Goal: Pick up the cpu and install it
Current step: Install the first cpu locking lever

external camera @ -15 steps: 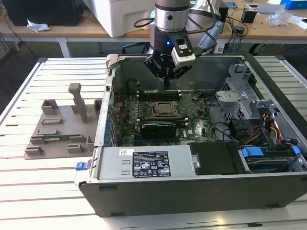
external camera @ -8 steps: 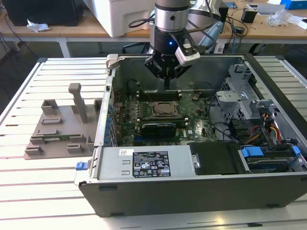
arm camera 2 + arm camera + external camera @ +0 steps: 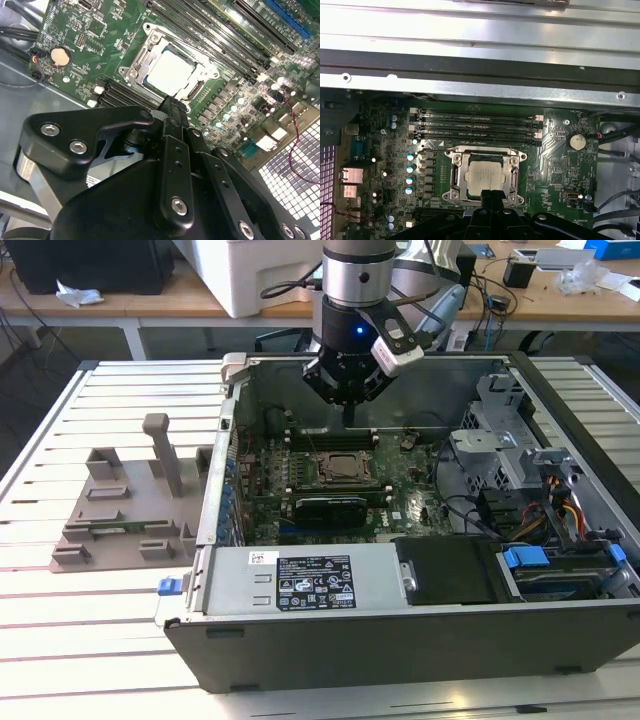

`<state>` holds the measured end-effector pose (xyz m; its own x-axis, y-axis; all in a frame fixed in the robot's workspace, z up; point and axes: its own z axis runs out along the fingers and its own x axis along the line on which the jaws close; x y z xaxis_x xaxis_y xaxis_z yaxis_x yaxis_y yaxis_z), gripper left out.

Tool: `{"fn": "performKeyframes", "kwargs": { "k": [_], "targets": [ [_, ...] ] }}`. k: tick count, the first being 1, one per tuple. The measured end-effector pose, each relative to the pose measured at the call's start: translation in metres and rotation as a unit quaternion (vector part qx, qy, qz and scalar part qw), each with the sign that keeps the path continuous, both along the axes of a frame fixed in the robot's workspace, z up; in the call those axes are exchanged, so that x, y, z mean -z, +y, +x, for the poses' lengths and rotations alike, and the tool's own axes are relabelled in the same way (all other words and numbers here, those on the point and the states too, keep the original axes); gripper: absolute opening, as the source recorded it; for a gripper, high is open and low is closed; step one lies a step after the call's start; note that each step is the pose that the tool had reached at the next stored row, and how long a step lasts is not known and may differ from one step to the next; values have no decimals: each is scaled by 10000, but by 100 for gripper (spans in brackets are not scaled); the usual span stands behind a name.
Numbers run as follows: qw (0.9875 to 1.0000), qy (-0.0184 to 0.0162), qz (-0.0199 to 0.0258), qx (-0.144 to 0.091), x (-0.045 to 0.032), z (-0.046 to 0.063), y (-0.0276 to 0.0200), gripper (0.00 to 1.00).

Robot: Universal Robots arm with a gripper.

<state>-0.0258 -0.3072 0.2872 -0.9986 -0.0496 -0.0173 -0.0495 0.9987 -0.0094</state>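
Note:
The cpu (image 3: 172,72) is a flat silver square lying inside the metal frame of the motherboard socket (image 3: 458,176), and it shows in both wrist views (image 3: 484,176). My gripper (image 3: 172,107) hangs above the socket's edge with its two black fingers pressed together and nothing between them. In the first wrist view the gripper (image 3: 493,195) overlaps the near rim of the socket frame. In the exterior view the gripper (image 3: 348,416) points down into the open computer case (image 3: 420,635), above the socket (image 3: 345,468).
A grey plastic block with upright posts (image 3: 130,502) lies on the slatted table at the exterior view's left. Inside the case are a black expansion card (image 3: 335,508), memory slots (image 3: 475,125), a power supply (image 3: 300,582) and a drive cage with cables (image 3: 520,470).

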Motion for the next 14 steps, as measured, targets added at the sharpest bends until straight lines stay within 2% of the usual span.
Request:
{"fn": "performKeyframes", "kwargs": {
  "k": [6,11,14],
  "targets": [
    [10000,0,0,0,-12,-4,0,11],
    [10000,0,-1,-1,-84,-3,3,11],
    [10000,0,0,0,-102,-3,3,11]
  ]
}}
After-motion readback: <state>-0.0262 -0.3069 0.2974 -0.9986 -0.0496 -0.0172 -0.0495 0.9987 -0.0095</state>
